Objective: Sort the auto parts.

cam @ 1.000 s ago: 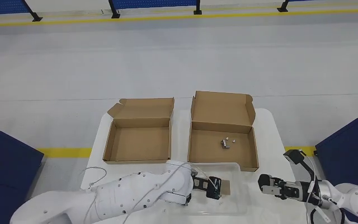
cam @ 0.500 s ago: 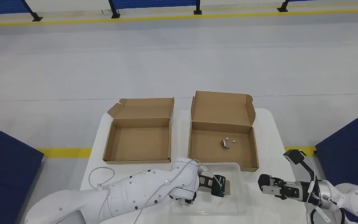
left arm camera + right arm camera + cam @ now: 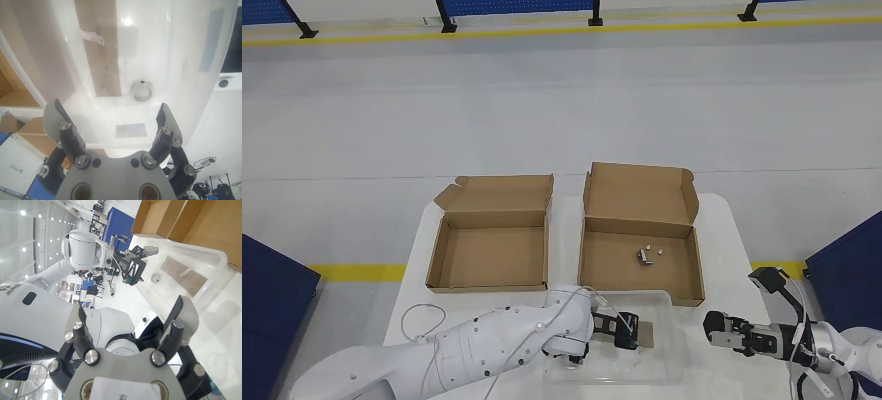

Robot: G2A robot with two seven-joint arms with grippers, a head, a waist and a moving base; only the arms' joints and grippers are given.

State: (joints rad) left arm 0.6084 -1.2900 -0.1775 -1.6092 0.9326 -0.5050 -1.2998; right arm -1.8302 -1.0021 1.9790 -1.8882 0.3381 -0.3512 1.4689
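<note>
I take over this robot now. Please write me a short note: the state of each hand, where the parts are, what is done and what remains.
Left hand: open, holding nothing, over the clear tray, pointed at the metal ring.
Right hand: open, holding nothing, off the tray's right end.
In the tray: the ring, a brown strip and a small clear piece on the strip.
Done: a few small parts lie in the right box; the left box stands open beside it.
Left: probably grasp the ring and put it in a box; I cannot tell which box.
</note>
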